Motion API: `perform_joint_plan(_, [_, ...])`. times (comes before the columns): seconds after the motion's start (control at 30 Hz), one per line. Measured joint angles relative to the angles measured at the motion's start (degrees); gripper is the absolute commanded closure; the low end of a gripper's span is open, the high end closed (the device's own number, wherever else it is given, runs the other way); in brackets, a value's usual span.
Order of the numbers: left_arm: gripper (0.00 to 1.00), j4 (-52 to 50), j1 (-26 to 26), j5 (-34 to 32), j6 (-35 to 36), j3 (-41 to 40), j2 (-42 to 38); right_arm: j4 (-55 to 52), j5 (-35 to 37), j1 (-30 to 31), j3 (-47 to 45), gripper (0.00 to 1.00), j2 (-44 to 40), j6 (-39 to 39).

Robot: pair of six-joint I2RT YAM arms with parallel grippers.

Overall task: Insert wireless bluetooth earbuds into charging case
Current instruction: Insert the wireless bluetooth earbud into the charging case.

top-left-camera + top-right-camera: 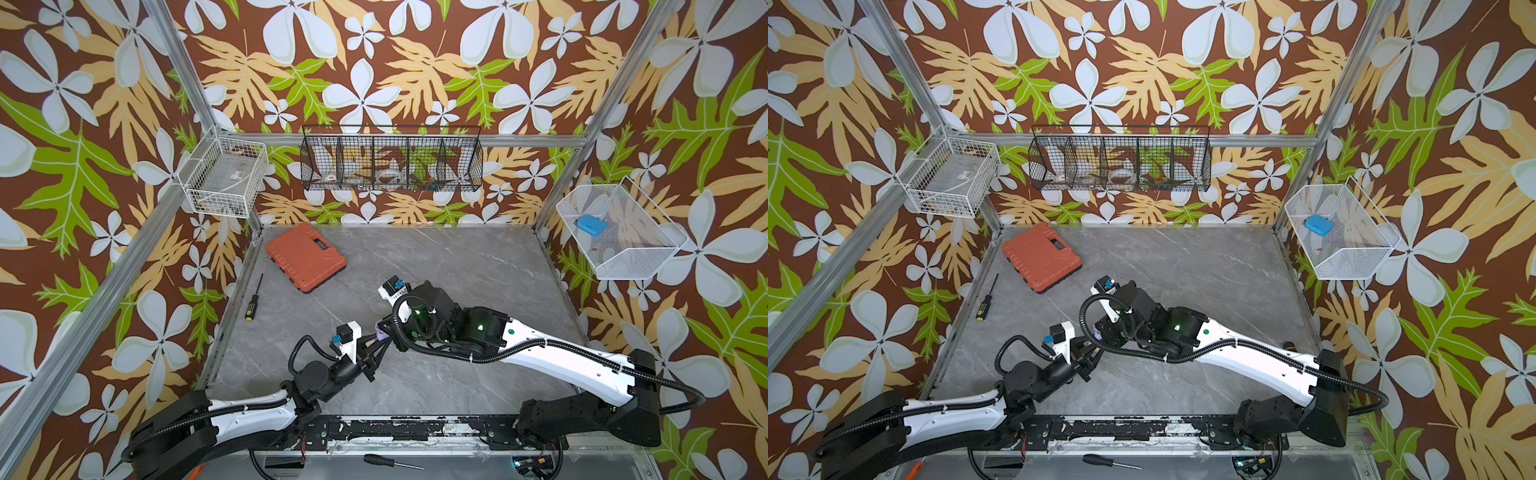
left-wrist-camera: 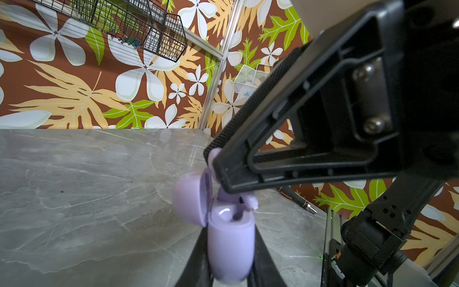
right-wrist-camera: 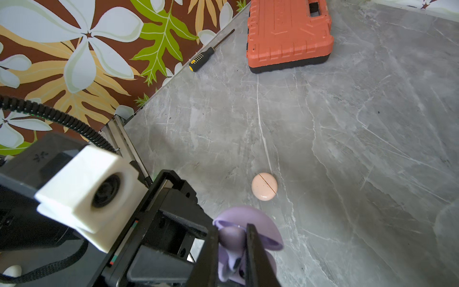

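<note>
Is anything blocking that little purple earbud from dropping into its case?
Nothing visible does. The lid is swung open, and the right gripper holds the lavender earbud at the open top of the lavender case.

Orange tool case point(image 1: 305, 257) near screwdriver point(image 1: 253, 297) on table point(image 1: 457, 270)

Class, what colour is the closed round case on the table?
The case is pale pink; clearest in right wrist view.
</note>
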Motion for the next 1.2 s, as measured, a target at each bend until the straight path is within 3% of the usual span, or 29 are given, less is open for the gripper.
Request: perform_joint_plan(1.2, [1.0, 0.83, 0.0, -0.17, -0.48, -0.24, 0.44, 5.18, 2.14, 0.11, -3.5, 0.86, -1.03, 0.39])
